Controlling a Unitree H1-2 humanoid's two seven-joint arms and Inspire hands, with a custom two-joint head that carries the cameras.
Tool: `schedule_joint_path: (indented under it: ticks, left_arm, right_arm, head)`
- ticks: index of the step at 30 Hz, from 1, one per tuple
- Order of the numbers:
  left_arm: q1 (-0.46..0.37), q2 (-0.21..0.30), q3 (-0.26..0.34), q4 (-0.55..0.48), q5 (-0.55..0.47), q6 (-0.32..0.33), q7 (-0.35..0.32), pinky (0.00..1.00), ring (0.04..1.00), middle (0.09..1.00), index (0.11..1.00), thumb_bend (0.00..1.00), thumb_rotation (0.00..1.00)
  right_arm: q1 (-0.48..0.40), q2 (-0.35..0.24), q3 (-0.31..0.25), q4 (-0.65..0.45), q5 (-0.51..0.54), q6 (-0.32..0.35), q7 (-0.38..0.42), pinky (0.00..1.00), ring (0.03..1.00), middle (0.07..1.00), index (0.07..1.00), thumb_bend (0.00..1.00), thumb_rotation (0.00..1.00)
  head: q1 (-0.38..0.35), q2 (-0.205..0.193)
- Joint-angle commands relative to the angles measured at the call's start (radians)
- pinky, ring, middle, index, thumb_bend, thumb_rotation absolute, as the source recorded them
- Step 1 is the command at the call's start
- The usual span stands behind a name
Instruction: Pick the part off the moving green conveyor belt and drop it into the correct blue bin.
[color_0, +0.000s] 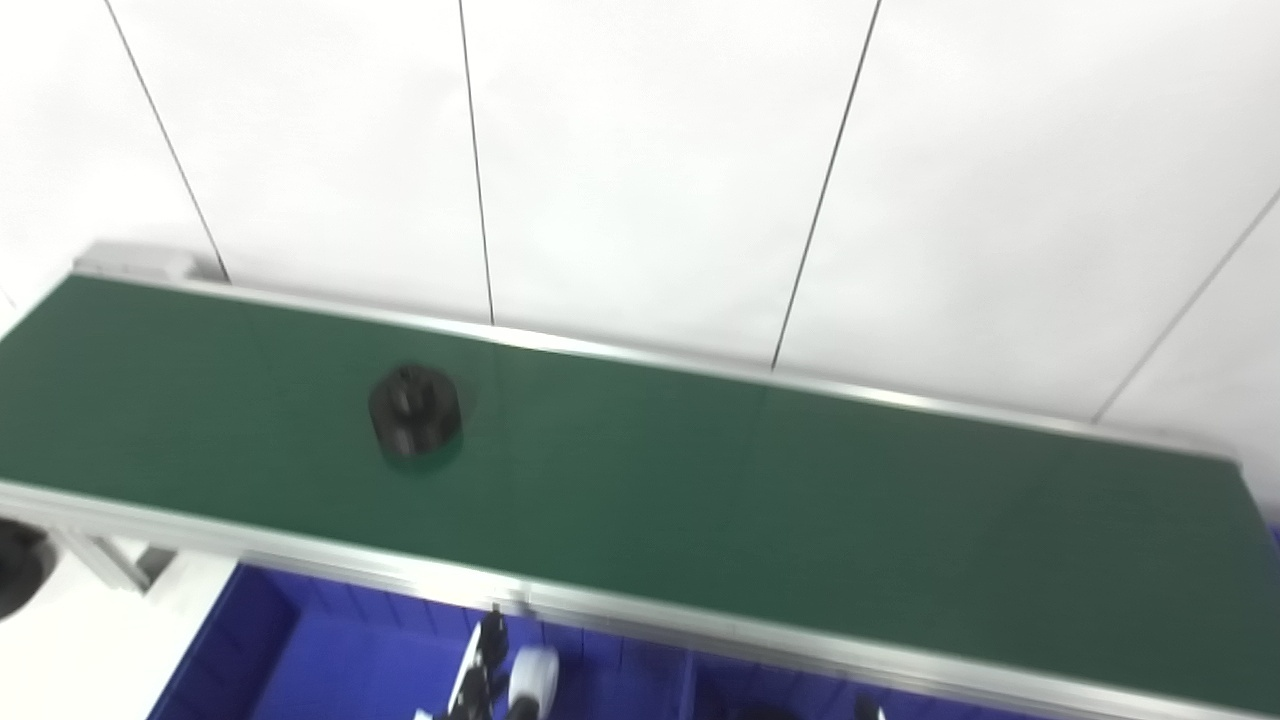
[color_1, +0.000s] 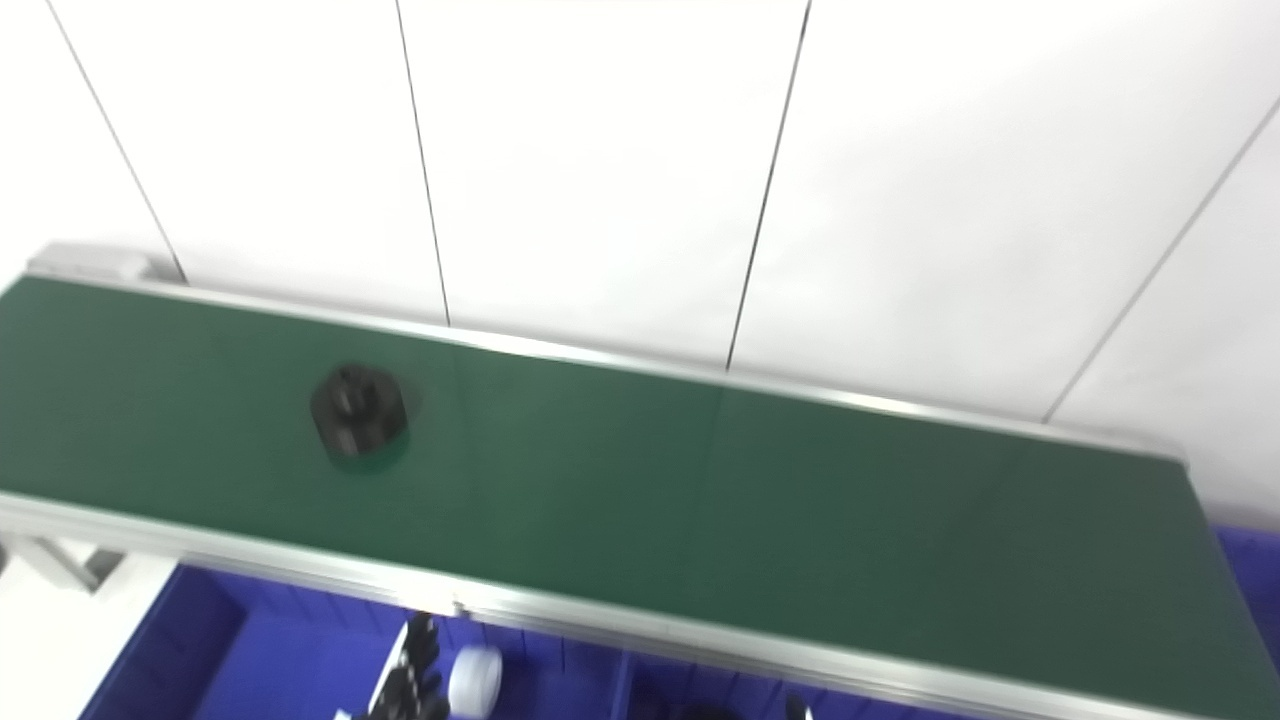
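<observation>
A green conveyor belt (color_0: 700, 480) runs slantwise beneath a white panelled wall (color_0: 650, 150), carrying a single black part (color_0: 415, 410) on its left stretch, apart from both aluminium rails. Below the near rail lies a blue bin (color_0: 330, 650), its dividers splitting it into compartments, with a white roller-like piece (color_0: 533, 680) resting inside one of them.

The left hand (color_0: 480, 675) shows only as a dark sliver at the bottom edge, down over the bin, and whether its fingers are spread or pressed together cannot be told. The right hand is barely a speck at the lower border, if that. The part sits up and away from the left hand, beyond the near rail and somewhat to its left.

The danger, by this view, is timing: the belt moves, the picture is blurred, and a hand rising from so low could arrive late, knock the rail, or nudge the part askew. Choosing the wrong compartment is a second risk, since the bin is largely cut off.
</observation>
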Motion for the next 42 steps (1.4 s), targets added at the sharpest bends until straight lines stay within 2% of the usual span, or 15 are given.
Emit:
schedule_joint_path:
  ticks: [1,4,7,18,21,22,25,26,29,30,31,35,38,39,42]
  left_arm:
    - [-0.012,0.001,0.000,0.004,-0.010,-0.046,-0.005,0.94,1.000,1.000,1.000,0.68,0.78]
    - [-0.024,0.006,0.001,0.038,-0.015,-0.070,-0.007,0.94,1.000,1.000,1.000,0.69,0.77]
    - [-0.035,0.010,0.003,0.058,-0.012,-0.076,-0.007,0.94,1.000,1.000,1.000,0.65,0.76]
    - [-0.033,0.012,0.001,0.029,-0.013,-0.048,-0.013,0.95,1.000,1.000,1.000,0.65,0.75]
    - [-0.032,0.010,0.000,0.020,-0.018,-0.037,-0.017,0.95,1.000,1.000,1.000,0.67,0.75]
    - [-0.032,0.009,-0.001,0.017,-0.020,-0.033,-0.020,0.96,1.000,1.000,1.000,0.66,0.76]
    - [-0.031,0.006,-0.004,0.002,-0.019,-0.016,-0.021,0.99,1.000,1.000,1.000,0.65,0.78]
    - [-0.031,0.005,-0.004,-0.003,-0.019,-0.011,-0.021,1.00,1.000,1.000,1.000,0.65,0.78]
    - [-0.040,0.008,-0.005,-0.019,-0.025,0.015,-0.027,1.00,1.000,1.000,1.000,0.65,0.80]
    - [-0.043,0.009,-0.005,-0.024,-0.028,0.023,-0.029,1.00,1.000,1.000,1.000,0.65,0.80]
    - [-0.047,0.010,-0.006,-0.031,-0.036,0.036,-0.033,1.00,1.000,1.000,1.000,0.65,0.81]
    - [-0.058,0.011,-0.005,-0.050,-0.049,0.069,-0.039,1.00,1.000,1.000,1.000,0.66,0.81]
    - [-0.067,0.011,-0.004,-0.047,-0.047,0.073,-0.041,1.00,1.000,1.000,1.000,0.67,0.81]
    - [-0.071,0.011,-0.004,-0.043,-0.043,0.073,-0.040,1.00,1.000,1.000,1.000,0.67,0.82]
    - [-0.076,0.010,-0.005,-0.041,-0.039,0.077,-0.038,1.00,1.000,1.000,1.000,0.65,0.82]
  right_arm:
    - [-0.002,0.001,0.005,-0.007,-0.004,-0.059,-0.012,0.99,0.990,1.000,1.000,0.68,1.00]
    - [-0.006,0.001,0.008,0.007,0.007,-0.059,-0.009,1.00,0.995,1.000,1.000,0.67,1.00]
    - [-0.014,0.006,0.006,0.020,0.013,-0.059,-0.012,0.99,0.988,1.000,1.000,0.68,1.00]
    - [-0.006,0.012,0.007,-0.010,0.000,-0.058,-0.017,0.95,0.968,1.000,1.000,0.65,1.00]
    - [0.007,0.021,-0.008,-0.046,-0.021,-0.057,-0.026,0.93,0.950,1.000,1.000,0.68,0.94]
    - [0.011,0.023,-0.013,-0.060,-0.027,-0.057,-0.028,0.92,0.940,0.998,1.000,0.70,0.89]
    - [0.033,0.027,-0.040,-0.168,-0.096,-0.041,-0.050,0.90,0.916,0.970,1.000,0.72,0.80]
    - [0.038,0.028,-0.048,-0.202,-0.117,-0.030,-0.053,0.89,0.905,0.959,1.000,0.73,0.77]
    - [0.033,-0.002,-0.073,-0.371,-0.207,0.068,-0.015,0.84,0.890,0.956,1.000,0.77,0.71]
    - [0.026,-0.012,-0.081,-0.413,-0.225,0.102,0.003,0.84,0.896,0.974,1.000,0.83,0.68]
    - [0.000,-0.030,-0.092,-0.468,-0.243,0.157,0.030,0.84,0.898,0.981,1.000,0.85,0.67]
    - [-0.123,-0.087,-0.124,-0.614,-0.289,0.337,0.127,0.82,0.911,0.988,1.000,0.97,0.59]
    - [-0.231,-0.137,-0.131,-0.658,-0.353,0.431,0.193,0.81,0.891,0.958,1.000,0.99,0.59]
    - [-0.279,-0.153,-0.128,-0.668,-0.385,0.483,0.227,0.81,0.887,0.953,1.000,0.99,0.59]
    - [-0.383,-0.184,-0.111,-0.674,-0.454,0.580,0.301,0.75,0.865,0.932,0.974,1.00,0.56]
  head:
    - [-0.002,-0.016]
    - [-0.011,-0.042]
    - [-0.014,-0.049]
    - [-0.031,-0.007]
    - [-0.039,0.018]
    - [-0.039,0.018]
    - [-0.044,0.056]
    - [-0.044,0.056]
    - [-0.054,0.102]
    - [-0.054,0.102]
    - [-0.060,0.127]
    - [-0.065,0.142]
    - [-0.065,0.142]
    - [-0.066,0.141]
    - [-0.068,0.141]
